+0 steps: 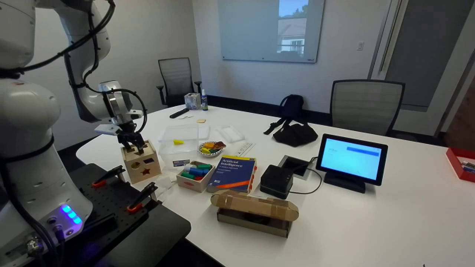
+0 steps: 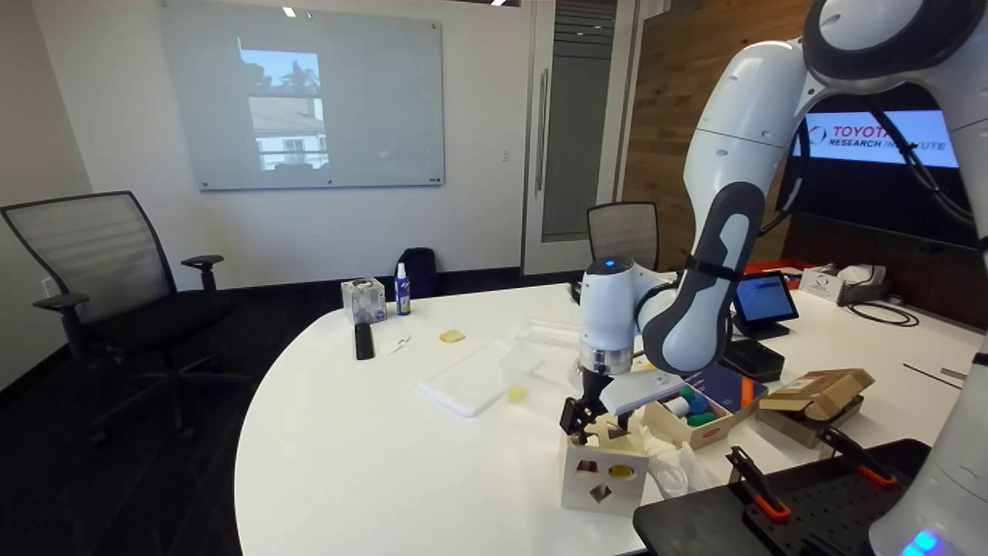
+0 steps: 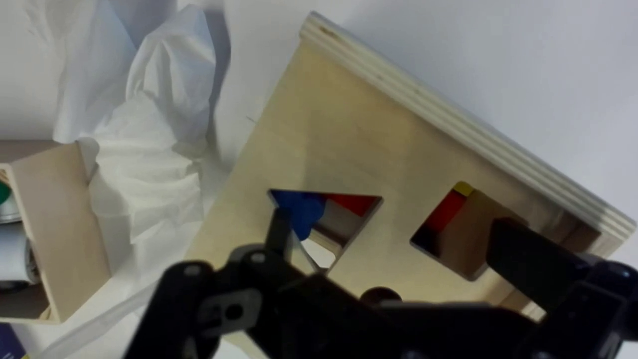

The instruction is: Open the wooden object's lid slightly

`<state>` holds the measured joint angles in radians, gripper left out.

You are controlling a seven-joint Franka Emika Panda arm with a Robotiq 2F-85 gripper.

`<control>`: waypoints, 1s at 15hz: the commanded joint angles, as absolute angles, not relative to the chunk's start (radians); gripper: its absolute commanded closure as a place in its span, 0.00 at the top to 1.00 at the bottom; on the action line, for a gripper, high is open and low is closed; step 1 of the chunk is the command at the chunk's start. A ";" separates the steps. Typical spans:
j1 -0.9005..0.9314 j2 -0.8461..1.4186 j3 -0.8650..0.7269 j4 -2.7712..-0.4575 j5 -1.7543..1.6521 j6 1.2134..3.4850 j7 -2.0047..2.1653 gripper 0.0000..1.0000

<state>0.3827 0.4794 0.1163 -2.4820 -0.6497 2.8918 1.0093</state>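
Note:
The wooden object [image 1: 142,166] is a light-wood cube box with shape cut-outs, upright on the table; it also shows in an exterior view [image 2: 625,494]. Its lid [image 3: 344,129] fills much of the wrist view, with a triangular and a square hole. Blue, red and yellow pieces show inside through the holes. My gripper [image 3: 398,244] is open, fingers spread low over the lid, one at the triangular hole and one at the square hole. How deep the tips reach is unclear. A darker strip lies beyond the square hole; I cannot tell whether it is a gap or shadow. The gripper hides the lid's near part.
White crumpled paper [image 3: 159,164] and an open box of coloured rolls [image 1: 187,183] stand beside the cube. A clear plastic bin [image 1: 178,150], a blue book [image 1: 233,172] and a cardboard box [image 1: 256,224] are nearby. Black clamps [image 1: 143,196] stick up from the robot's base plate.

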 commanded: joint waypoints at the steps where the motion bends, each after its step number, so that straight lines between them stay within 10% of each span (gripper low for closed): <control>1: 0.421 0.483 0.090 -2.467 -0.660 2.863 1.045 1.00; 15: 0.498 0.452 0.051 -2.471 -0.582 2.643 1.017 1.00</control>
